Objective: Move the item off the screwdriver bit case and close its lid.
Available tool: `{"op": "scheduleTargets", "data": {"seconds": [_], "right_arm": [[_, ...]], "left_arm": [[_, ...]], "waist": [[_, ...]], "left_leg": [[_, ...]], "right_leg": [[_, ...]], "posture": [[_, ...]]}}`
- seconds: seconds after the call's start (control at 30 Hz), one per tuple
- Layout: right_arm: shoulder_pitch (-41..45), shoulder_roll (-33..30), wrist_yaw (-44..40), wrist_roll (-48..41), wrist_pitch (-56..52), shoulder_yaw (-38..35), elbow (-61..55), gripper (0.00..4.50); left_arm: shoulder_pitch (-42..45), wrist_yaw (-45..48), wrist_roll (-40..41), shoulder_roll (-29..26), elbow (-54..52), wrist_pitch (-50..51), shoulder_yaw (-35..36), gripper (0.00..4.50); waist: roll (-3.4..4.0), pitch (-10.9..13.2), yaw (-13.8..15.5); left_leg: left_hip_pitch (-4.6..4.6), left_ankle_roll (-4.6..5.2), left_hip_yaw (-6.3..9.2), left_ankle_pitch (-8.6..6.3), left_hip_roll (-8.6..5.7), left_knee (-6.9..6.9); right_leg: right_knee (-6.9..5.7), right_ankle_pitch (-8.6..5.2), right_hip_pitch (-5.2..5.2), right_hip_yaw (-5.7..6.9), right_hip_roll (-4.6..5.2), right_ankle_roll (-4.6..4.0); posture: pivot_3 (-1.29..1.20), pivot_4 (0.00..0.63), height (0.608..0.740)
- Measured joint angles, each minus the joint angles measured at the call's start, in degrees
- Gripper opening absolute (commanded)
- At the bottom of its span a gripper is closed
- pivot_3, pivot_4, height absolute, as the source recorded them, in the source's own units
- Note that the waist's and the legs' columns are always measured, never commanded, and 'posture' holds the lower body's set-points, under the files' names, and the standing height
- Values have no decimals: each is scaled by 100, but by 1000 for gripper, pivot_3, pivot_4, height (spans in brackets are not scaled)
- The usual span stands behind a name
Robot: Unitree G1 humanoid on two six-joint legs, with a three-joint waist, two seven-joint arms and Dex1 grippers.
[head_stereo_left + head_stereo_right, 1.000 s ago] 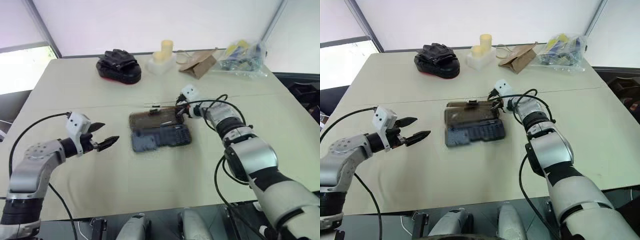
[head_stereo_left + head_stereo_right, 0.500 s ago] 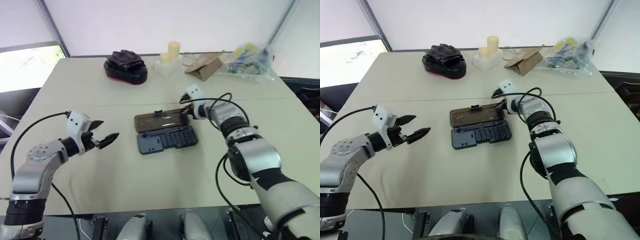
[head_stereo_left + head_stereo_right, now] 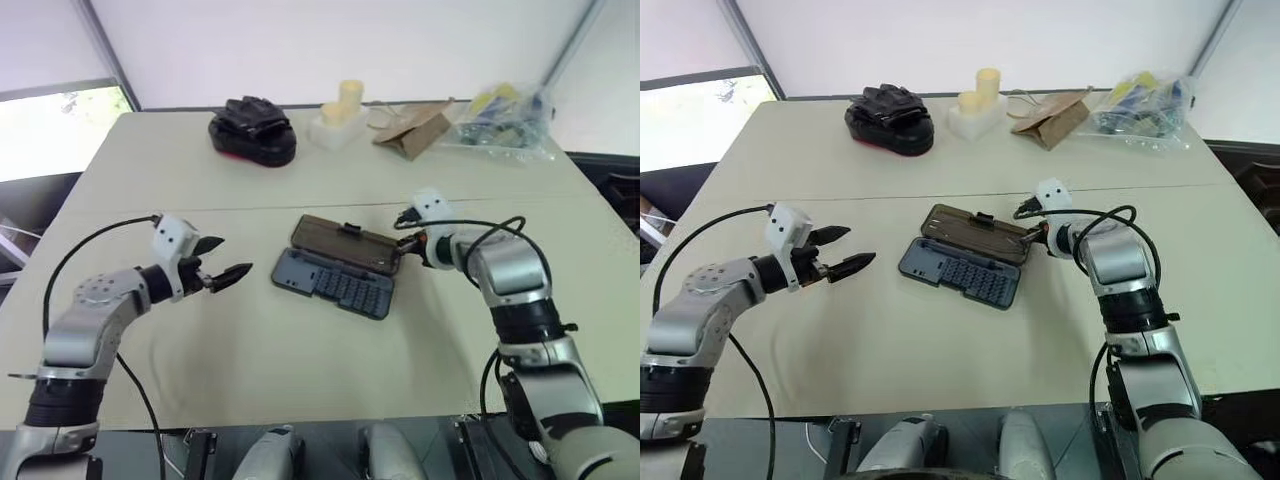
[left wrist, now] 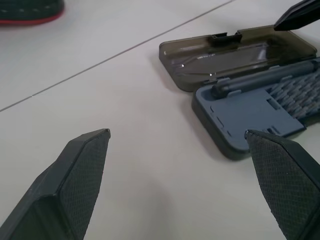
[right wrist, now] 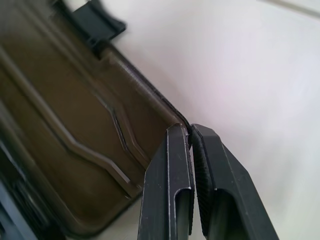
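Right claw (image 5: 190,131) pinching lid (image 5: 75,125) corner

Bright, even daylight; soft shadows; window glare far left.

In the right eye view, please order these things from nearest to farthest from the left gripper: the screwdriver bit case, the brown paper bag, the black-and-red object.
1. Screwdriver bit case, just right of the left gripper.
2. Black-and-red object, at the far edge.
3. Brown paper bag, far right.
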State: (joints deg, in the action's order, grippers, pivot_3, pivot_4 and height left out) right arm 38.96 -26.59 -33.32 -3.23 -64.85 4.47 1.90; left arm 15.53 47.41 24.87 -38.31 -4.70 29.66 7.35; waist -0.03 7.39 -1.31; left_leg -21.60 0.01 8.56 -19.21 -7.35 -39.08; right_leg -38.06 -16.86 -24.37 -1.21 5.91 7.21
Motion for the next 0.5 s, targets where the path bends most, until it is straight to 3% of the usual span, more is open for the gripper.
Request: {"op": "scheduleTargets", "data": {"seconds": [0.2,0.5], "right_arm": [[-216,-258,-240,-110,132,318,-451,81],[-539,-852,-1306,-269,1214,1138,-945,81]], "left_arm": [[21,90,-63,-7,65,-9,-2,4500],[-18,103,-66,-14,46,7,-2,4500]], "waist": [[-1,0,-86],[-2,1,-120]], "left_leg": [[1,0,-16,0,8,6],[3,0,-28,0,18,11]], "right_leg": [[1,0,-8,-1,-2,0],[6,0,-12,-2,-5,0]], "posture": [[0,150,740],[0,150,740]]}}
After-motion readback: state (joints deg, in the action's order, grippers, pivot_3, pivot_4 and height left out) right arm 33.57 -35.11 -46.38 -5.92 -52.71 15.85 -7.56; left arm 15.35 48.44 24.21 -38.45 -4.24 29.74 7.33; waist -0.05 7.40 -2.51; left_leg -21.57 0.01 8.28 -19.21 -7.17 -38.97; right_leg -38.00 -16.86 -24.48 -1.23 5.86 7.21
